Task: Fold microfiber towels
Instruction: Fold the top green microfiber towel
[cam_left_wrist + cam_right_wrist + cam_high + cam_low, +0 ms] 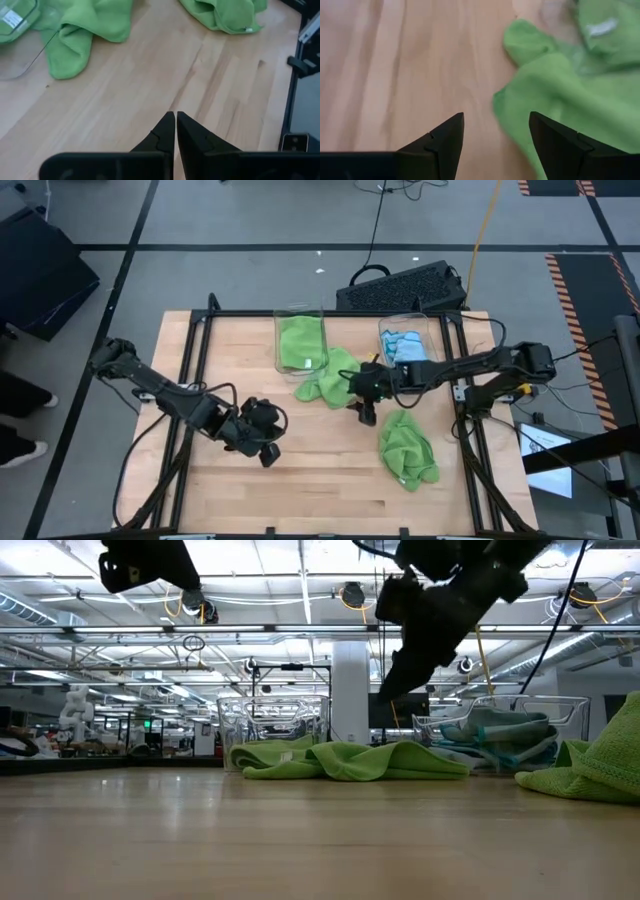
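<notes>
The right gripper (496, 142), fingers spread and empty, could pinch two layers of the crumpled green towel (325, 380) at once, or only snag the nap, because the cloth lies bunched with no clean corner showing. That towel sits just beside the gripper, lying against the left bin (301, 340); one finger is over its edge, the other over bare wood. A second towel (408, 448) lies nearer the table's front. The left gripper (175, 131), fingers pressed together, waits well apart over bare table.
</notes>
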